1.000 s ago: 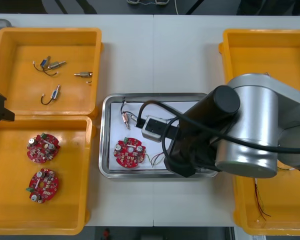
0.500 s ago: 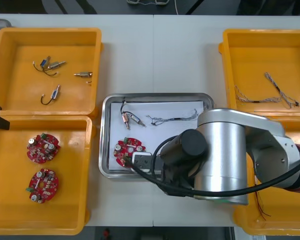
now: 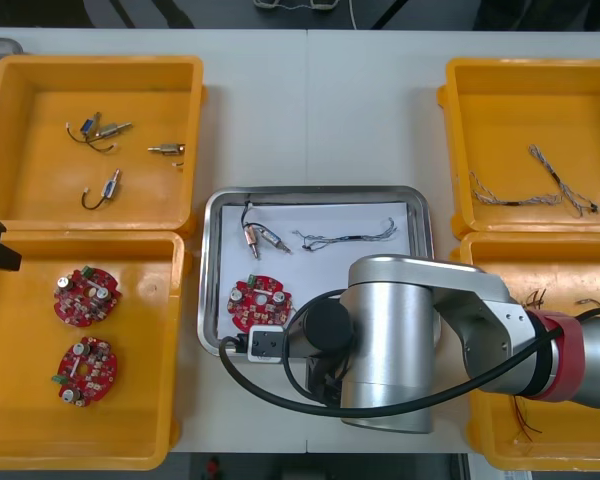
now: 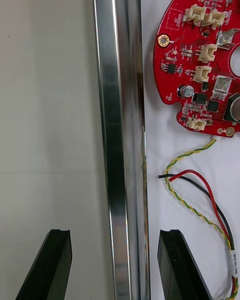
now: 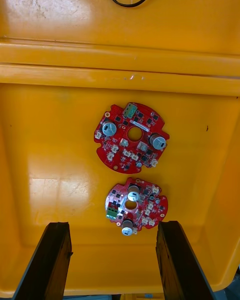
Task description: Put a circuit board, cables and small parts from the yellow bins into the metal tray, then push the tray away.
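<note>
1. Pale and matte, the table (image 3: 310,120) lies under everything you see from above. Four glossy plastic yellow bins (image 3: 40,190) stand on it, two at each side. A shiny metal tray (image 3: 315,190) sits between them (white inside, corners rounded).
2. Your right gripper (image 4: 112,267) is spread wide and holds nothing. Its black fingers (image 4: 47,265) straddle the tray's rim nearest the robot, one over bare table and the other over the white floor.
3. From above, the smooth silver right arm (image 3: 400,350) covers the tray's near right part, so you need the wrist camera for what lies beneath it.
4. In the tray you have a round red circuit board (image 3: 260,303) studded with small parts. Farther back lie small metal parts (image 3: 258,235) on a black lead and a twisted blue and white cable (image 3: 345,237).
5. The right wrist view adds a red, black and yellow-green cable (image 4: 200,192) on the white floor. Its twisted pair reaches the circuit board's edge.
6. That cable carries a white tag (image 4: 232,260), but you cannot read its print, nor the circuit board's.
7. Your left gripper (image 5: 112,262) hangs wide open and empty over the near left bin, where two spare boards (image 5: 132,137) lie flat.
8. Loose metal pieces (image 3: 98,128) lie in the far left bin, and thin cables (image 3: 540,185) in the far right one.
</note>
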Controlling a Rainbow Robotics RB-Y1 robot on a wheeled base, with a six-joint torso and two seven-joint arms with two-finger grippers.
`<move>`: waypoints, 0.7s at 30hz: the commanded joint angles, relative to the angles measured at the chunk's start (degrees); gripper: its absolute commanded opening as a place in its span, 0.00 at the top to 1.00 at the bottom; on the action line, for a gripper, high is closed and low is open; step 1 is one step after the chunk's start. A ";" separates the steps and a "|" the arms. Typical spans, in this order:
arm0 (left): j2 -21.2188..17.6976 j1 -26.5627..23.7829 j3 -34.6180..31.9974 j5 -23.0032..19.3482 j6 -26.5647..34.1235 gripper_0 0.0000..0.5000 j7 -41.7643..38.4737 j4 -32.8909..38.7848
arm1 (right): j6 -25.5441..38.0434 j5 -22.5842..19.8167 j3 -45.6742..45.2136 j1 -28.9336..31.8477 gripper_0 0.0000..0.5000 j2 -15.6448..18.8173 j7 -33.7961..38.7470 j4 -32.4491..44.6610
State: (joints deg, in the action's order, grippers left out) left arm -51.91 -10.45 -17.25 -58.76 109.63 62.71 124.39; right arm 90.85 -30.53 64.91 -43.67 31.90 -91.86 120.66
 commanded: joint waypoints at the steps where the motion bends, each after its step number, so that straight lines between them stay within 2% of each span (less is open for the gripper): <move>1: -2.59 1.05 -1.73 -0.56 0.37 0.00 5.23 1.82 | -0.50 3.46 3.03 -1.15 0.00 -2.28 -0.25 -0.87; 19: -2.59 1.05 -1.64 -0.56 0.37 0.00 5.41 1.82 | -3.66 7.33 5.75 -0.18 0.00 -3.16 0.63 -5.35; 20: -2.59 1.05 -1.64 -0.56 0.37 0.00 5.41 1.82 | -3.66 7.33 5.75 -0.18 0.04 -3.25 0.72 -5.35; 21: -2.59 1.05 -1.64 -0.56 0.37 0.00 5.41 1.82 | -3.66 7.41 5.75 -0.18 0.15 -3.25 0.72 -5.44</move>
State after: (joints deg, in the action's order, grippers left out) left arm -51.91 -10.42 -17.25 -58.81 109.63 62.72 124.45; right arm 87.64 -23.62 69.81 -43.66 30.07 -91.85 114.64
